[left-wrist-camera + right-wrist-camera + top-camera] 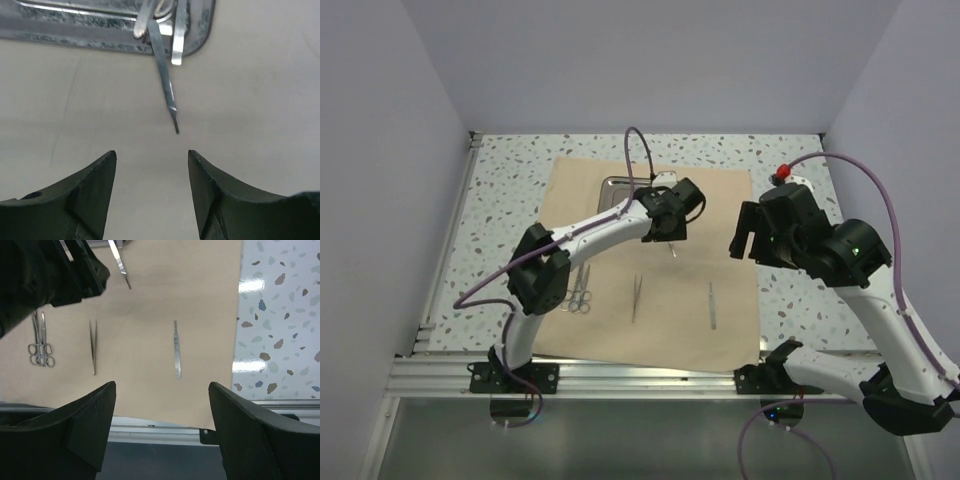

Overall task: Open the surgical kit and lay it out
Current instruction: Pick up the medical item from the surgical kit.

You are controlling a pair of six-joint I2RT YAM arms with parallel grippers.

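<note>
Nearest, the tan cloth wrap (660,335) lay open and flat on the speckled table (500,200). On its near part four tools lay in a row: two pairs of scissors (580,292) side by side at the left, tweezers (635,297) in the middle, a thin straight tool (712,303) at the right. Farther, the left gripper (152,190) hung over the cloth with fingers spread and empty. The right gripper (162,430) was spread too, holding nothing. Beyond the left gripper, a thin pointed tool (167,90) leaned out of the steel tray (50,35), its tip out over the cloth.
</note>
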